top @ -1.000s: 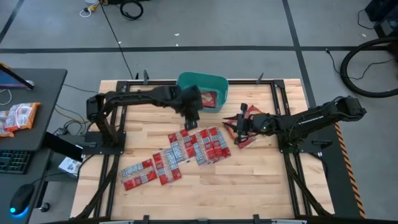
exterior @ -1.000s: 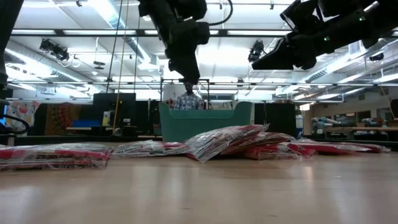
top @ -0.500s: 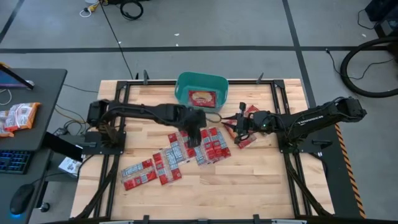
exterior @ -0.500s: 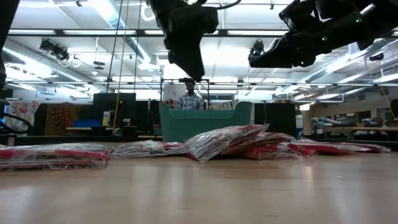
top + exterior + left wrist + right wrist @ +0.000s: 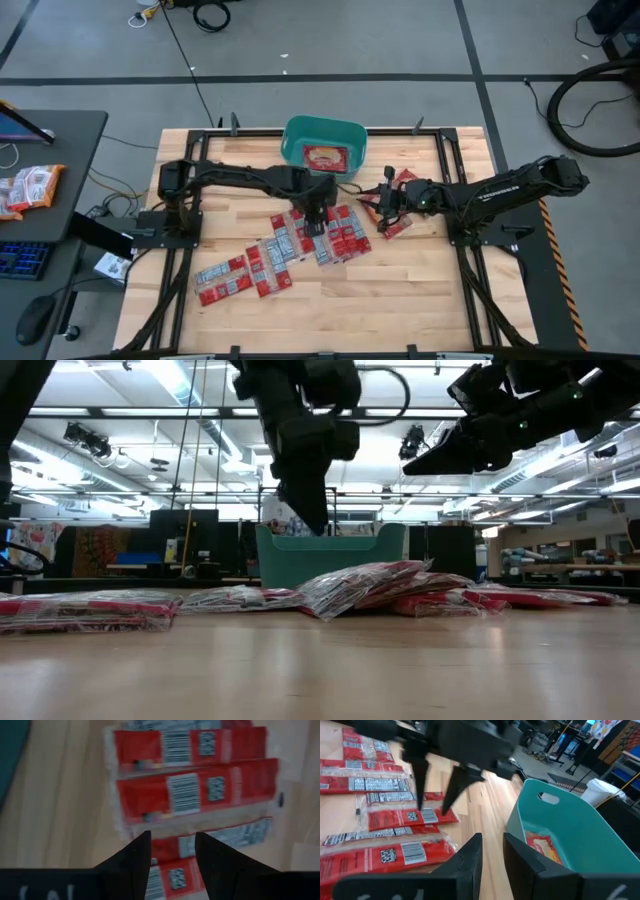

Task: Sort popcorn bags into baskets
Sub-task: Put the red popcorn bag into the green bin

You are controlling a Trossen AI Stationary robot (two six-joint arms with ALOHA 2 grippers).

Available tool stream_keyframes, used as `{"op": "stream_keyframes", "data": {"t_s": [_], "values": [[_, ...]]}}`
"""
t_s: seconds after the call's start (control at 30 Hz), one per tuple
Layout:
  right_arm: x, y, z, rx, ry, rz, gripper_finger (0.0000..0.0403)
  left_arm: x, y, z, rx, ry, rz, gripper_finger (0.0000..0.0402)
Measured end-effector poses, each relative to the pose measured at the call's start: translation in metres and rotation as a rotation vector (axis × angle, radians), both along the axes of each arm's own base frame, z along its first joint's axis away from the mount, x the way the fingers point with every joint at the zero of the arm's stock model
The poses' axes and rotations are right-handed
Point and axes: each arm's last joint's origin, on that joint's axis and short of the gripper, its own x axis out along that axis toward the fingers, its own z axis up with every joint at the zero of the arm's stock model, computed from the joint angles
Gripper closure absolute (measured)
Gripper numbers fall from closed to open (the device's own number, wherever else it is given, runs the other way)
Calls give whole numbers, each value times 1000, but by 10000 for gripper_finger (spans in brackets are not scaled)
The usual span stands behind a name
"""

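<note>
L gripper [image 5: 314, 222] fingers apart, empty, hovering just above popcorn bags [image 5: 300, 240] spread below it. Teal basket [image 5: 324, 143] beyond it, one bag inside. R gripper [image 5: 372, 206] fingers apart, empty, nr basket.

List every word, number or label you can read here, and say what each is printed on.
No text can be read.
Red popcorn bags: white labels with barcodes and square codes, print too blurred to read.
Bag inside the teal basket: picture only, no legible words.
Packets on the side desk: too small to read.
</note>
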Motion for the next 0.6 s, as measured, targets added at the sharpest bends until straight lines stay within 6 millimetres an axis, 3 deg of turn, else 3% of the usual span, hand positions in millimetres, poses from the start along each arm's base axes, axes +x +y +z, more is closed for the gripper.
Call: {"op": "stream_keyframes", "data": {"t_s": [0.23, 0.6], "values": [[-1, 0, -3, 21, 30, 2, 321, 3, 17, -2, 37, -31, -28, 246], [-2, 0, -5, 106, 28, -30, 321, 15, -42, -17, 47, -40, -104, 234]]}}
